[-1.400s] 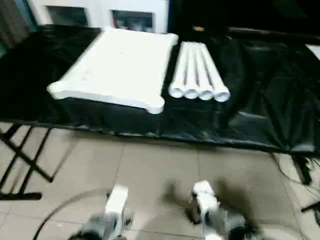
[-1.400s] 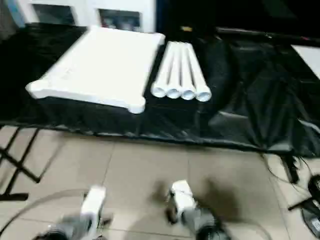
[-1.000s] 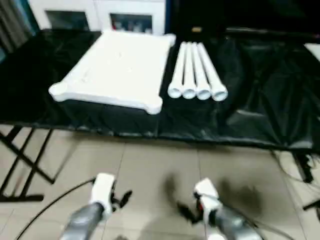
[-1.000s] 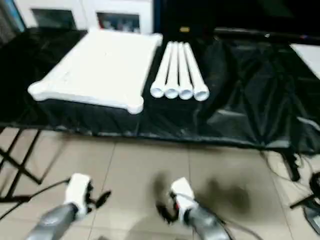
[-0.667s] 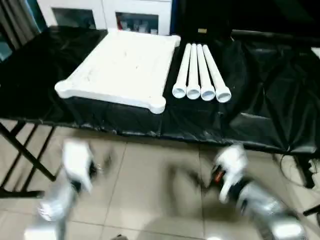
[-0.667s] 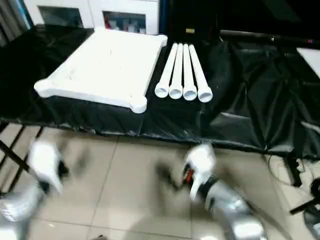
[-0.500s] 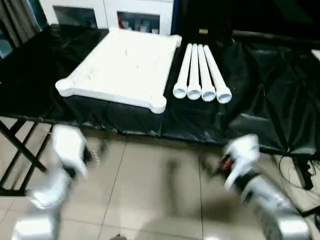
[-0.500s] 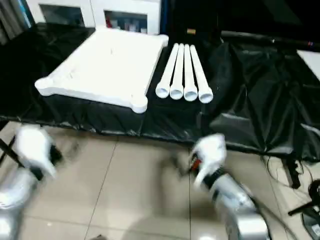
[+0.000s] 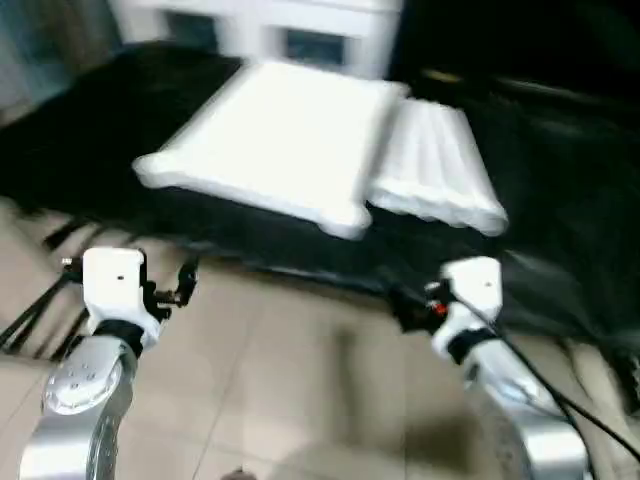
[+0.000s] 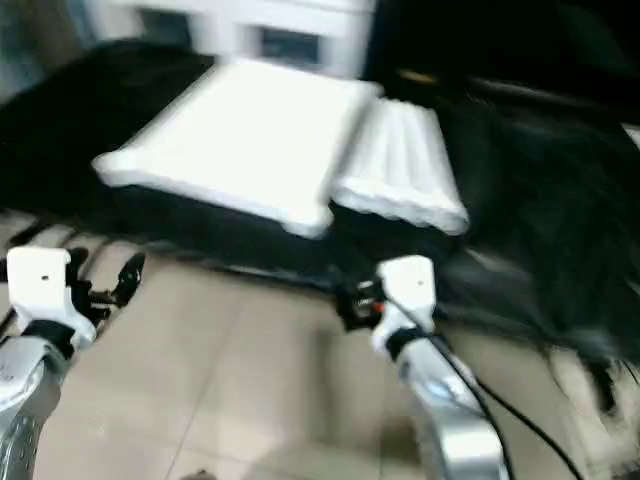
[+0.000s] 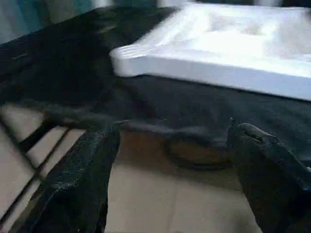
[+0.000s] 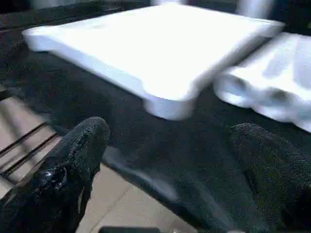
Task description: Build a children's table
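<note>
The children's table lies in parts on a black-covered bench [image 9: 80,150]. Its white top [image 9: 280,140] rests flat, and the white tube legs [image 9: 435,175] lie side by side against its right edge. My left gripper [image 9: 180,283] hangs over the floor just short of the bench's front edge, below the top's near left corner. It is open, with nothing between its fingers [image 11: 77,184]. My right gripper [image 9: 405,305] is open and empty too, low in front of the legs [image 12: 272,82], with the top's near corner [image 12: 170,104] ahead of it.
A white glass-doored cabinet [image 9: 300,30] stands behind the bench. Beige tiled floor [image 9: 300,380] lies under both arms. Black folding bench legs [image 9: 40,310] cross at the left. A black cable [image 9: 545,385] runs along my right forearm.
Both arms have risen from low over the floor toward the bench's front edge. The whole view has shifted, so the camera moved. Both grippers stayed open.
</note>
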